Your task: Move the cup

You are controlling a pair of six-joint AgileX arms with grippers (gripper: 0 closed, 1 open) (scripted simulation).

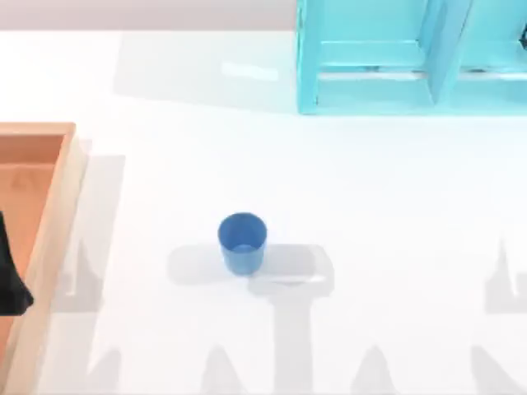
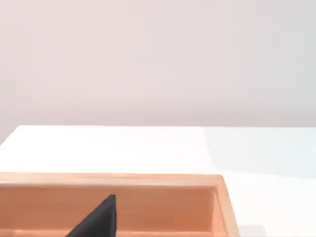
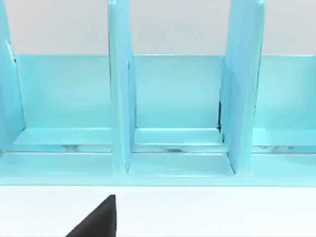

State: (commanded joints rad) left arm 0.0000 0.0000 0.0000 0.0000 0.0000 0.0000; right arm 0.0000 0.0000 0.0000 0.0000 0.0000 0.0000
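The small blue cup stands upright and alone on the white table, near the middle and slightly left of centre. My left gripper is a black shape at the far left edge, over the wooden tray and well away from the cup. A black part of it also appears in front of the tray's inner wall in the left wrist view. In the right wrist view, a black part of my right gripper sits low above the white table, facing the turquoise cabinet. Nothing touches the cup.
A shallow wooden tray lies along the left side, its raised rim showing in the left wrist view. A big turquoise cabinet with open compartments stands at the back right. White tabletop surrounds the cup.
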